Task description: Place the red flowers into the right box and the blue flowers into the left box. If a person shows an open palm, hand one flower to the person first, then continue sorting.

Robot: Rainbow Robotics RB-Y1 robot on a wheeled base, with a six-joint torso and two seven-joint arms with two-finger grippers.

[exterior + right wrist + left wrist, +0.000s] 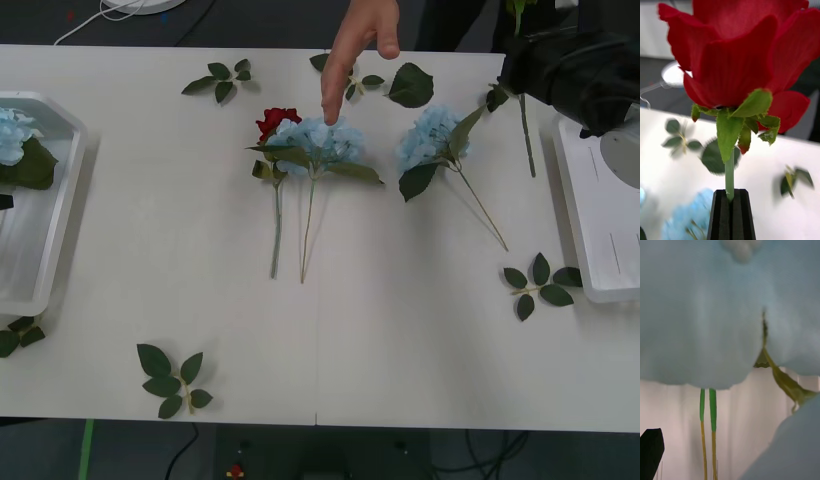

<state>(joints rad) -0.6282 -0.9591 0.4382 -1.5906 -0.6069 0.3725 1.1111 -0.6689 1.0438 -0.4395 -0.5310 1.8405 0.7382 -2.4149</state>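
Pinching a red flower's (741, 67) stem, the right gripper (731, 213) hung near the right box (600, 215) at three o'clock (left jaws: cannot tell).

Left box (60, 215) cut by edge — blue flower (715, 315) blurred.

Even overhead light, soft shadows; wrist views blurred behind close blooms.
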